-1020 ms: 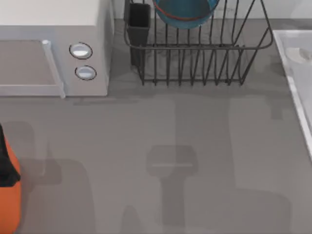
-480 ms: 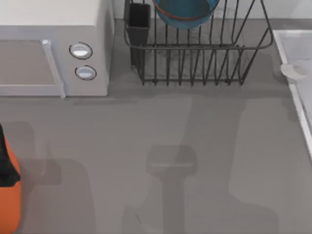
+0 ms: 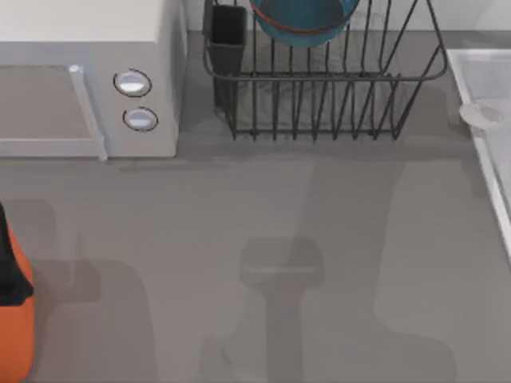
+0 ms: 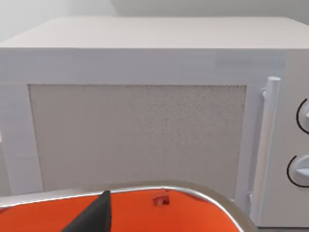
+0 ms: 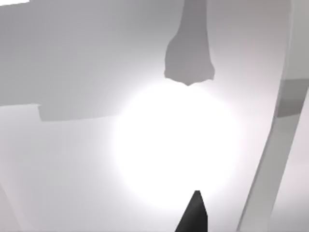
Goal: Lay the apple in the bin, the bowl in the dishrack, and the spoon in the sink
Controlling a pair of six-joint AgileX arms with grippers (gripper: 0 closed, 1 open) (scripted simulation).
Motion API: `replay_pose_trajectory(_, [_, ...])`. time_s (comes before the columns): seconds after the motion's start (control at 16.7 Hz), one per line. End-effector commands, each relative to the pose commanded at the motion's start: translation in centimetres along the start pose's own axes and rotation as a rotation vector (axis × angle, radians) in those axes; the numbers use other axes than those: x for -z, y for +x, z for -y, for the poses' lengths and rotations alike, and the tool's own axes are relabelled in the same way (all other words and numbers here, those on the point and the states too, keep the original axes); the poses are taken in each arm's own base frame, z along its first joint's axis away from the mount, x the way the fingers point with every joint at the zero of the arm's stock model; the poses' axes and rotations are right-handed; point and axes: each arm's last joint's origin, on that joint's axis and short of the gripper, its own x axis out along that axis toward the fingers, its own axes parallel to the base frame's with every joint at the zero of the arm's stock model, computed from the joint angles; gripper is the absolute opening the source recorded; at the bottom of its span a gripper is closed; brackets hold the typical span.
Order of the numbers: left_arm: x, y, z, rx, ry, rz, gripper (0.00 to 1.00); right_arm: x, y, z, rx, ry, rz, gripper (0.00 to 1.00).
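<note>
**Top view: bowl racked, spoon across the sink's rim, apple in the bin**

Top view first. You are looking down on a plain grey table [image 3: 263,239] crossed by soft arm shadows. At the table's far left stands a white microwave [image 3: 88,80] with two round knobs. Just right of it sits the dishrack [image 3: 319,96], a black wire frame with a dark square cup at its left corner. The bowl [image 3: 303,20] rests inside the dishrack, teal inside, with a reddish-brown band at its lower edge. At the right edge you see the sink [image 3: 479,72], pale with a raised rim, and the spoon [image 3: 481,116] lies as a small white oval across the rim. The bin [image 3: 14,319] pokes in at the lower left, orange with a black part.

Left wrist view. The microwave [image 4: 145,106] fills the background, door and handle facing you. Below it is the bin [image 4: 125,212], its orange interior ringed by a pale rim. The apple [image 4: 160,200] shows as a small red shape inside the bin. One dark fingertip of the left gripper [image 4: 94,217] hangs over the bin's opening; you cannot tell how wide its jaws stand, and it holds nothing you can see.

Right wrist view. You see the sink [image 5: 120,121], a pale basin floor with a bright glare and a shadow above it. A single dark fingertip of the right gripper [image 5: 193,215] hangs over it; the jaw opening cannot be told.
</note>
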Motion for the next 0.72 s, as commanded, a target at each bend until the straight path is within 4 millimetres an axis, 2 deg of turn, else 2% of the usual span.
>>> replay_pose_trajectory(0.54, [0.00, 0.00, 0.00, 0.000, 0.000, 0.000, 1.00, 0.00, 0.00, 0.00, 0.000, 0.000, 0.000, 0.98])
replay_pose_trajectory(0.72, [0.00, 0.00, 0.00, 0.000, 0.000, 0.000, 1.00, 0.00, 0.00, 0.00, 0.000, 0.000, 0.000, 1.00])
